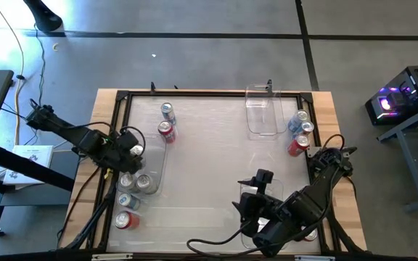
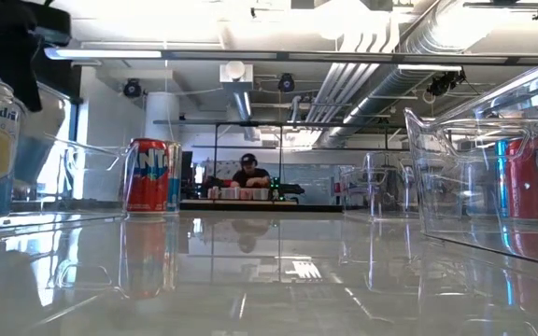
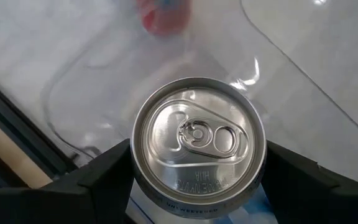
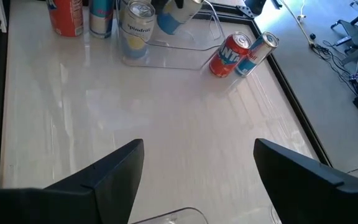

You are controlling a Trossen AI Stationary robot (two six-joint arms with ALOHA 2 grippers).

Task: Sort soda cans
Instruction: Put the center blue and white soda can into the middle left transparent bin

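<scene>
My left gripper (image 1: 135,151) is shut on a pale blue soda can with a silver top (image 3: 197,143) over the clear bin (image 1: 153,161) at the table's left. Two silver-topped cans (image 1: 136,181) stand in that bin. Two more cans (image 1: 128,210) stand near it at the near left. A silver-blue can and a red can (image 1: 167,122) stand at the far left. Three cans (image 1: 300,132) stand at the right edge. My right gripper (image 1: 261,179) is open and empty over the near right of the table. My left gripper pinches the can's upper side wall (image 3: 143,180) between its two fingers (image 3: 104,174), one on each side, just below the rim. The fingers come from above, pointing down. The can is tilted, top up; its lower end is in view.
A second clear bin (image 1: 263,110) stands at the far right, and another clear bin's rim (image 4: 166,216) shows under my right gripper. A black frame (image 1: 122,101) rims the white table top. The middle of the table (image 4: 166,106) is bare.
</scene>
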